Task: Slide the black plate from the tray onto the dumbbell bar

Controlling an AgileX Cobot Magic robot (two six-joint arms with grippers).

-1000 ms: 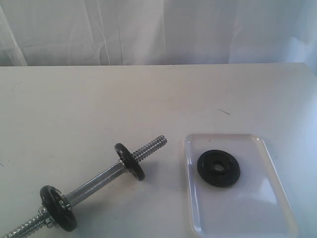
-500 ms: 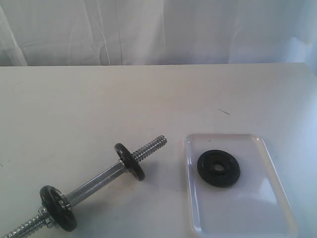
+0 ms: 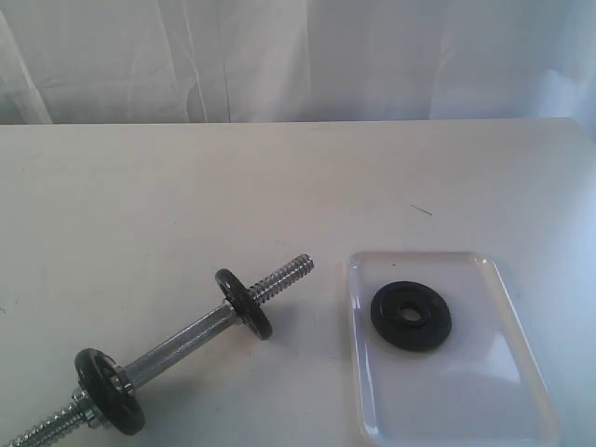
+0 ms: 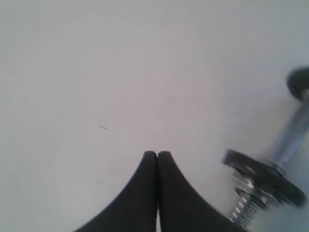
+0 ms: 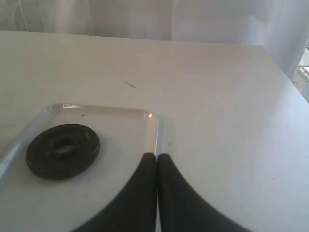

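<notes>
The black plate (image 3: pixel 411 316) lies flat in the far half of the translucent white tray (image 3: pixel 484 391), also seen as the black plate (image 5: pixel 63 150) in the tray (image 5: pixel 120 121). The dumbbell bar (image 3: pixel 182 345) lies diagonally on the table left of the tray, carrying two small black discs, its threaded end pointing toward the tray. Neither arm shows in the exterior view. My left gripper (image 4: pixel 157 153) is shut and empty above bare table, with the dumbbell bar (image 4: pixel 285 150) off to one side. My right gripper (image 5: pixel 157 155) is shut and empty over the tray's rim.
The white table (image 3: pixel 279 186) runs back to a white curtain (image 3: pixel 298 56). A small dark mark (image 3: pixel 421 209) sits on the table beyond the tray. The table's right edge (image 5: pixel 285 72) shows in the right wrist view.
</notes>
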